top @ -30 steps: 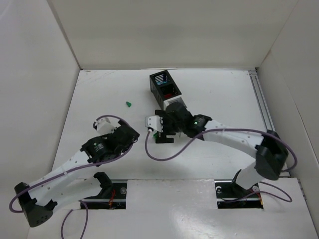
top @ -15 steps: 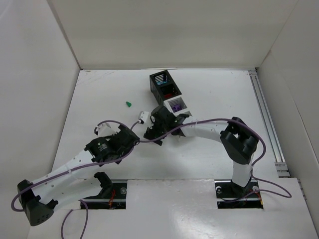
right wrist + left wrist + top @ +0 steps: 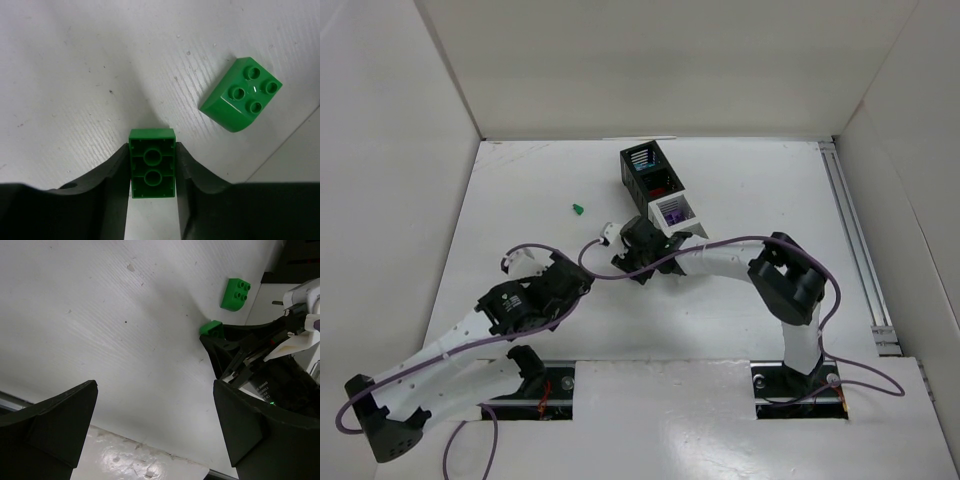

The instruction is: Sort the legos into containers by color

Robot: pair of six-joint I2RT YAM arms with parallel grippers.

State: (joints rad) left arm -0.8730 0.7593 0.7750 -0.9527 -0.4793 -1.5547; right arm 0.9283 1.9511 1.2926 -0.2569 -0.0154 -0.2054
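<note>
On the white table (image 3: 520, 190), the right gripper (image 3: 152, 150) is clamping a small green plastic brick (image 3: 152, 172); the left gripper (image 3: 155, 385) is gaping. The next move is probably lifting it to the black-and-white bin row (image 3: 655, 185).

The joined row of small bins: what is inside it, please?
Cyan plastic bricks in the far black bin, red ones in the next black bin, purple ones in the white bin. The right arm covers the row's near end.
</note>
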